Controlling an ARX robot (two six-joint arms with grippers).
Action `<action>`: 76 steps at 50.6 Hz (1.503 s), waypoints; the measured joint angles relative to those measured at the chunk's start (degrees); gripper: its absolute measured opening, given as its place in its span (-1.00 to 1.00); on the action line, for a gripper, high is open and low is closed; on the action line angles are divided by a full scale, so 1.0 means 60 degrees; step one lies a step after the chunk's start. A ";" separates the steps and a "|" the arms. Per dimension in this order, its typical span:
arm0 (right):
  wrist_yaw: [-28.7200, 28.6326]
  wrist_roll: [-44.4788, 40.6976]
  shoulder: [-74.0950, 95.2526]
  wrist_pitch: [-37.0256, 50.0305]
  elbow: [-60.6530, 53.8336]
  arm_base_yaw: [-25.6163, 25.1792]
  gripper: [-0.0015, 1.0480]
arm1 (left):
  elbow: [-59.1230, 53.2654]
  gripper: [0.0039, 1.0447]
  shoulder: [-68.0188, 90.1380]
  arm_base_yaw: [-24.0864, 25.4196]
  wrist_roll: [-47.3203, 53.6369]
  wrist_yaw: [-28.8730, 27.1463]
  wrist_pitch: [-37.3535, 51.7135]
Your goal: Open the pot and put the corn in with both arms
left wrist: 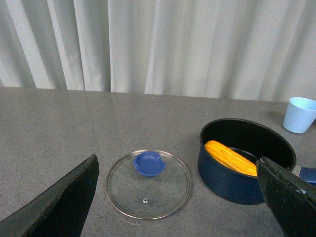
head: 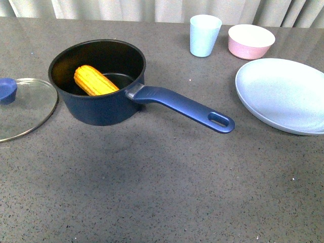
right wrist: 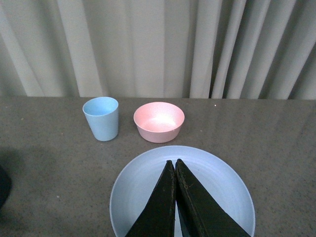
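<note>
The navy pot (head: 104, 109) stands open left of the table's middle, its long handle (head: 187, 107) pointing right. The yellow corn (head: 94, 80) lies inside it, leaning on the wall. It also shows in the left wrist view (left wrist: 229, 156) inside the pot (left wrist: 232, 185). The glass lid with its blue knob (head: 23, 109) lies flat on the table left of the pot, and shows in the left wrist view (left wrist: 148, 185). My left gripper (left wrist: 177, 190) is open and empty, above the lid and pot. My right gripper (right wrist: 174, 163) is shut and empty over the plate. Neither arm shows in the front view.
A pale blue plate (head: 283, 93) lies at the right, with a pink bowl (head: 250, 41) and a light blue cup (head: 204, 34) behind it. They also show in the right wrist view: plate (right wrist: 133, 197), bowl (right wrist: 159, 121), cup (right wrist: 101, 118). Curtains hang behind the table.
</note>
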 joint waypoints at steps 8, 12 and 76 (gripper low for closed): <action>-0.0386 0.0004 -0.1104 -0.0262 -0.0849 -0.0463 -0.96 | 0.0000 0.84 0.0000 0.0000 0.0000 0.0000 0.0000; -0.0605 0.0000 -0.1676 -0.0495 -0.1206 -0.0652 -0.96 | 0.0000 0.84 0.0000 0.0000 0.0000 0.0000 0.0000; -0.1763 0.0000 -0.8637 -0.5839 -0.2488 -0.1829 -0.96 | 0.0000 0.84 0.0000 0.0000 0.0000 0.0000 0.0000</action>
